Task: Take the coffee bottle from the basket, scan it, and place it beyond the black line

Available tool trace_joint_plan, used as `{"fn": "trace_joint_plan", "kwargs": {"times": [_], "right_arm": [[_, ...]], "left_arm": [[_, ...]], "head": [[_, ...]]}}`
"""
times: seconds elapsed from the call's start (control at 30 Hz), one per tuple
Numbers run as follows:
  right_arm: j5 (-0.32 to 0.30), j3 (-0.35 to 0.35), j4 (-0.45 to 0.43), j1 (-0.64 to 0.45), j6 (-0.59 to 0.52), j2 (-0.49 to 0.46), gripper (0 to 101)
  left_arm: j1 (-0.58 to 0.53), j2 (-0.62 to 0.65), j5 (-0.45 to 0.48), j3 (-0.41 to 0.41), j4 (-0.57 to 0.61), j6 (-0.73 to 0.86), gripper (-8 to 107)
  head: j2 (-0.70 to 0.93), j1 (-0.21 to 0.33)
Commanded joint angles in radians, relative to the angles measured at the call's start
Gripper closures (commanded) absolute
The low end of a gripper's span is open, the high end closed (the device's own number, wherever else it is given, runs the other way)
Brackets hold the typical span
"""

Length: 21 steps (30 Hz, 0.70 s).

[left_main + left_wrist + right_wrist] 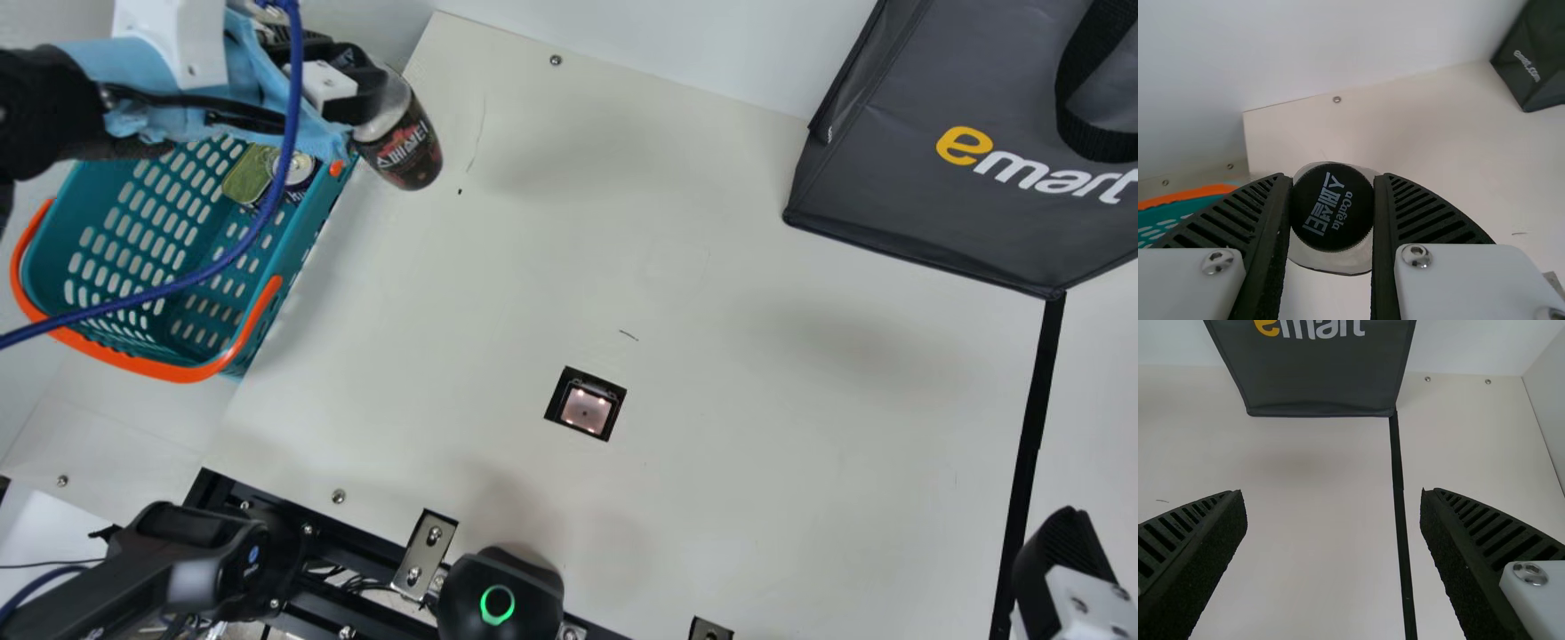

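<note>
At the upper left of the main view, my left gripper point(363, 89) holds the dark coffee bottle point(407, 151) by its cap end, above the basket's point(307, 240) table-side corner. In the left wrist view the black cap point(1331, 208) is pinched between both pads of my left gripper point(1332, 210). The scanner window point(586, 409) lies in the table. My right gripper point(1062, 560) is over the black line point(1031, 427) at lower right. The right wrist view has my right gripper point(1333, 513) open with nothing between its fingers, the black line point(1400, 507) passing below.
A dark grey shopping bag point(942, 204) stands at the table's back right, by the line's far end. A green item point(249, 175) and a can point(300, 167) lie in the basket. A blue cable point(213, 267) hangs across the basket. A dark device with a green ring point(498, 604) is at the near edge.
</note>
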<state>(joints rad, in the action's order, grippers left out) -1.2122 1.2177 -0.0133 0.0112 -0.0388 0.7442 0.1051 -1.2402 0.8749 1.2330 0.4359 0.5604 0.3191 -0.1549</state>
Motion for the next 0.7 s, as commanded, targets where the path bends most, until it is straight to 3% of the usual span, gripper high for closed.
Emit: {"fn": "trace_joint_plan", "kwargs": {"times": [0.0, 0.67], "right_arm": [[0.0, 0.0, 0.0, 0.0, 0.0, 0.0, 10], [0.0, 0.0, 0.0, 0.0, 0.0, 0.0, 10]], "left_arm": [[-0.029, -0.001, -0.004, -0.003, 0.004, 0.003, 89], [-0.188, -0.021, -0.014, -0.076, 0.109, 0.15, 89]], "head": [[0.002, 0.017], [0.002, 0.017]]}}
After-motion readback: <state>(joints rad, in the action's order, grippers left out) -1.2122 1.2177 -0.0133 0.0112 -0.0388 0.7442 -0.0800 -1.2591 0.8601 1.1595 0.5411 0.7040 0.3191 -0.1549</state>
